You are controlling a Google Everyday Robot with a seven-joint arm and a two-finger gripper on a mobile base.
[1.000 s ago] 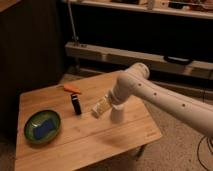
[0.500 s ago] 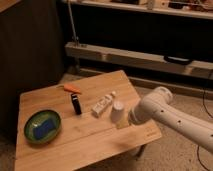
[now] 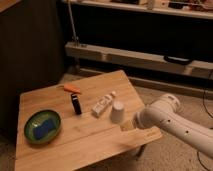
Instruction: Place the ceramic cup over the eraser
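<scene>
The ceramic cup [image 3: 117, 112] is a small plain white tapered cup that stands mouth down on the wooden table [image 3: 75, 145], right of centre. The eraser [image 3: 76, 104] is a narrow black block standing left of the cup, with a white labelled tube [image 3: 102, 105] lying between them. My gripper [image 3: 128, 125] is low over the table's right front corner, just right of and in front of the cup, at the end of the white arm [image 3: 170, 120]. It holds nothing that I can see.
A green bowl [image 3: 31, 134] with a flat blue block [image 3: 42, 128] in it sits at the table's left front. An orange marker-like thing [image 3: 72, 89] lies behind the eraser. Dark shelving and a long rail stand behind the table.
The arm has swung from over the cup and tube to the table's right edge. The cup and tube, partly hidden earlier, now show fully; the cup stands free.
</scene>
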